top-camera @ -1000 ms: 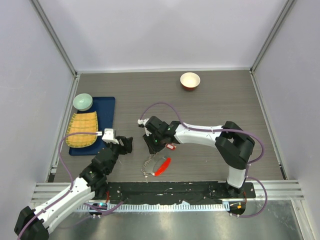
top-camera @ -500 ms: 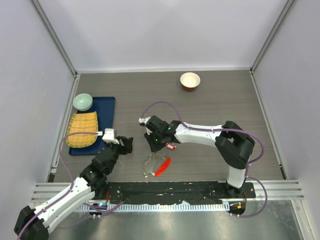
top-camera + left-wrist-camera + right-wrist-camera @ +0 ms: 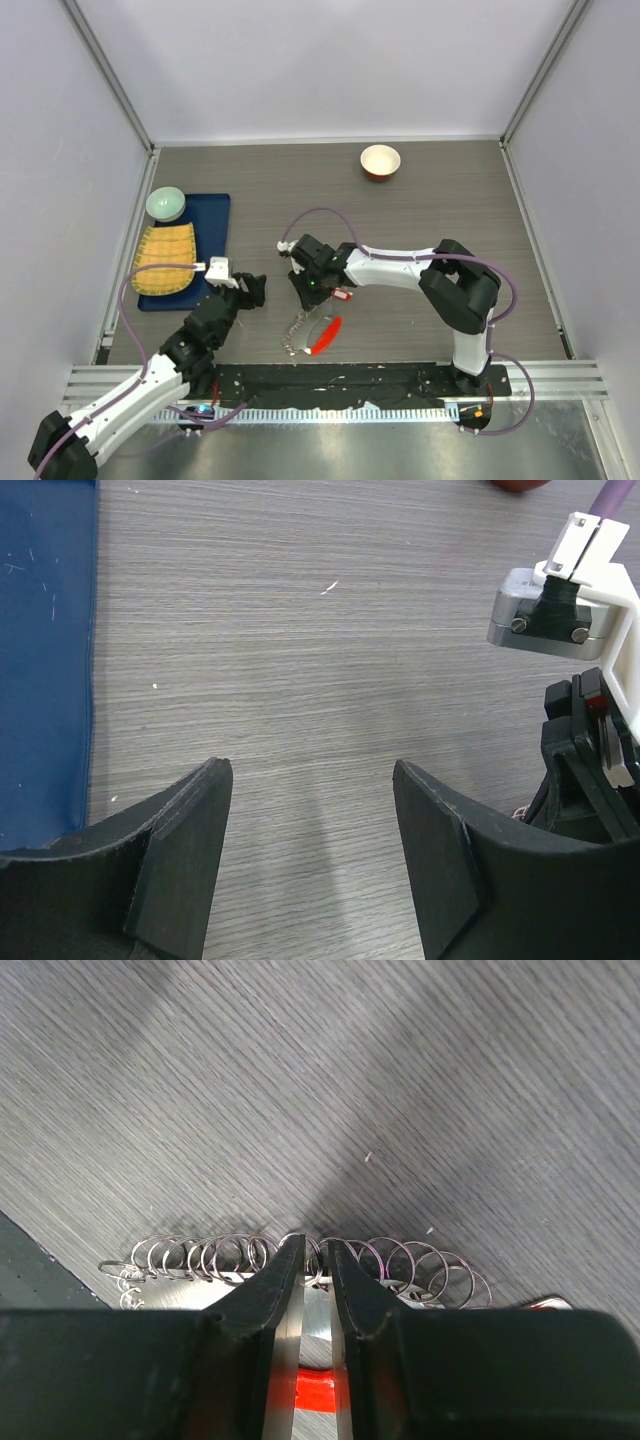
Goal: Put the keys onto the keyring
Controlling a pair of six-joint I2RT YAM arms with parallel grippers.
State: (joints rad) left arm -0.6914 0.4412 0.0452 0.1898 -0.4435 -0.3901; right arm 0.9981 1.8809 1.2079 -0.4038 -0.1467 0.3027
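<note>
Keyring [image 3: 318,334]: red bar, silvery chain.
Right gripper [image 3: 313,1252]: nearly closed, not yet pinching the chain loops.
Left gripper [image 3: 310,770]: wide apart, empty, left of Keyring.

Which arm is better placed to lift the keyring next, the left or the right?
Right. The right fingers are about to pinch a silvery loop of the keyring from directly above it. The left fingers stand open over bare table, off to the side.
</note>
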